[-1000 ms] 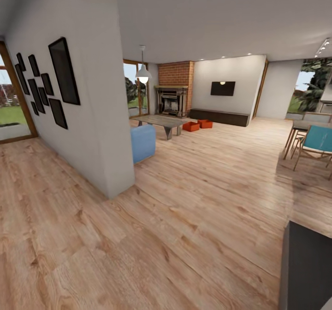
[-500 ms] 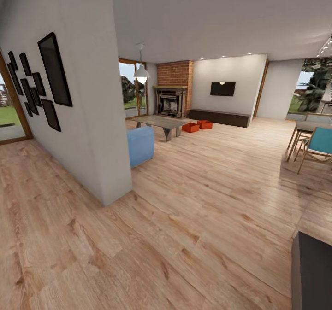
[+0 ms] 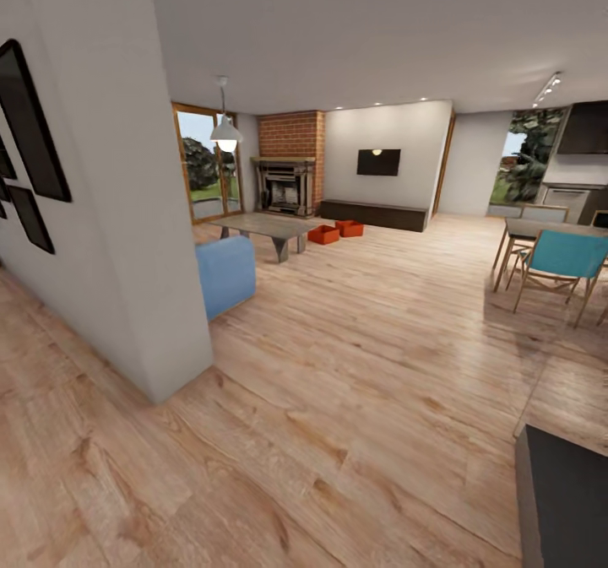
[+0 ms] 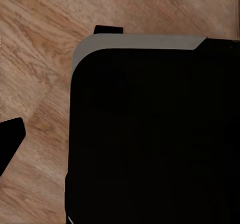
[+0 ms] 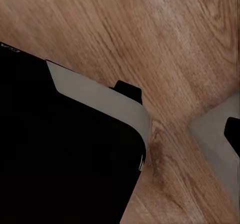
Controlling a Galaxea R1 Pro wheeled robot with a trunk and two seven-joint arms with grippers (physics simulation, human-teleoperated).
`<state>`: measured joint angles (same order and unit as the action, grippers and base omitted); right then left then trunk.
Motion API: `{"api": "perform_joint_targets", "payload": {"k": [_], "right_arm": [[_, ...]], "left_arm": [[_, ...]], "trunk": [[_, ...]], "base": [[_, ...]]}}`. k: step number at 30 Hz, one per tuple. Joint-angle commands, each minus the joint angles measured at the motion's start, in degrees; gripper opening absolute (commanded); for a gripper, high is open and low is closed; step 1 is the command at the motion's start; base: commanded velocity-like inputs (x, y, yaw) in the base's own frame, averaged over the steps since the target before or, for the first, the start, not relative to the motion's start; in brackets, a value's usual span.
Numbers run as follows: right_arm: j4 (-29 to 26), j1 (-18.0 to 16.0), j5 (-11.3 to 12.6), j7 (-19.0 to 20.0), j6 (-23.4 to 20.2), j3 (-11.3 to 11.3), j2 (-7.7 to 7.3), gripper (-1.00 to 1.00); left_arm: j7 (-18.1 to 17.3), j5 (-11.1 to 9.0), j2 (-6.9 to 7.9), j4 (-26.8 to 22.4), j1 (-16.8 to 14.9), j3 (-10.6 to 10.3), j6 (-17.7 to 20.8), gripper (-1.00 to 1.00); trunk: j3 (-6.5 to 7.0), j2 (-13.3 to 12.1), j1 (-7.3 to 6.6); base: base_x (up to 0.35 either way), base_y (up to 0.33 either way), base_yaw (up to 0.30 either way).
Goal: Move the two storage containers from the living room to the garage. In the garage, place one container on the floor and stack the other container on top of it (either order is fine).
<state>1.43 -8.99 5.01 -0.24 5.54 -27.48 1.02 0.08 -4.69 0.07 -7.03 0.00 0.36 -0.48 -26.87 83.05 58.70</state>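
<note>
Robot swings its gaze across the living room (image 3: 363, 315); the two storage containers (image 3: 335, 231) sit far off.

Since a second ago the head camera has turned: the picture-hung wall (image 3: 101, 180) now crowds the left edge, and the dining chairs (image 3: 553, 264) show more fully. The bins rest side by side on wood planks between the coffee table (image 3: 262, 229) and the long dark low cabinet (image 3: 371, 213). Both wrist views look down past a dark, grey-edged body at plank flooring; whether either gripper is open cannot be told.

Home living room, brick fireplace (image 3: 289, 181), blue sofa (image 3: 225, 274), wall television (image 3: 377, 162), dining chairs (image 3: 557, 264)
</note>
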Motion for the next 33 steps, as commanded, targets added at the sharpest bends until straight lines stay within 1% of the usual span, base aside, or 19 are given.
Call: {"api": "perform_joint_targets", "payload": {"k": [1,24,33], "right_arm": [[0.2,-0.1,0.5,0.0,0.3,-0.5,0.04,1.00],[0.2,-0.1,0.5,0.0,0.3,-0.5,0.04,1.00],[0.2,-0.1,0.5,0.0,0.3,-0.5,0.04,1.00]], "left_arm": [[0.0,-0.5,0.01,0.0,0.0,0.0,-0.1,1.00],[0.0,-0.5,0.02,0.0,0.0,0.0,-0.1,1.00],[0.0,-0.5,0.02,0.0,0.0,0.0,-0.1,1.00]], "trunk": [[-0.06,0.0,0.03],[-0.06,0.0,0.03],[-0.06,0.0,0.03]], "base": [[0.322,0.000,-0.174],[0.322,0.000,-0.145],[0.322,0.000,-0.022]]}}
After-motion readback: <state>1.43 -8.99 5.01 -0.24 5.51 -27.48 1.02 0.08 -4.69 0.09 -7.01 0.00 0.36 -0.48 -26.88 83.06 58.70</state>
